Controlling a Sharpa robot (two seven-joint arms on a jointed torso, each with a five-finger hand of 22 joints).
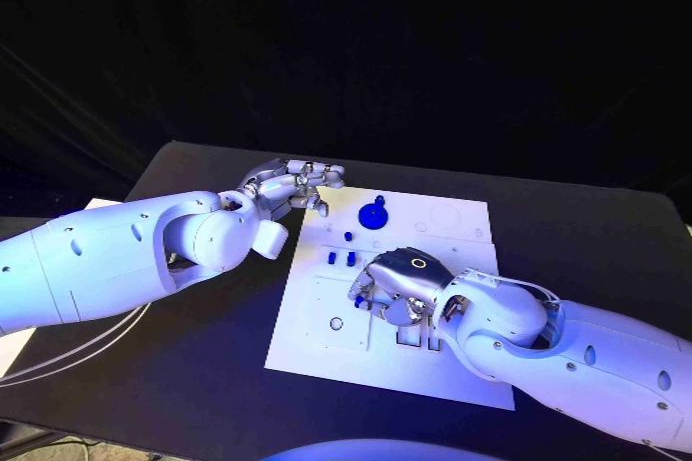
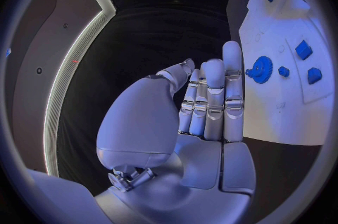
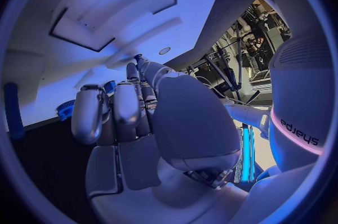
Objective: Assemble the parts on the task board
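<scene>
Left hand (image 1: 293, 184) at the far left corner of the task board (image 1: 325, 336), fingers held straight and side by side in the left wrist view (image 2: 211, 103), nothing between them — palm bare, thumb lying alongside. Just beside its fingertips, on the board's far half, a round blue gear-like part (image 1: 374, 218) with a small knob toward the far edge; also seen from the left wrist (image 2: 261, 70). Nearer the middle of the board, small blue parts (image 1: 340, 258) in a loose cluster, one more (image 1: 348, 236) a little beyond them; three such blocks visible from the left wrist (image 2: 303, 49). Right hand (image 1: 397, 281) knuckles-up over the board's centre, fingers bent down toward the white surface near dark slots (image 1: 418, 338); whether anything is pinched beneath — cannot tell. From the right wrist, fingers (image 3: 127, 103) curled close together, a blue part (image 3: 65, 108) just beyond them.
</scene>
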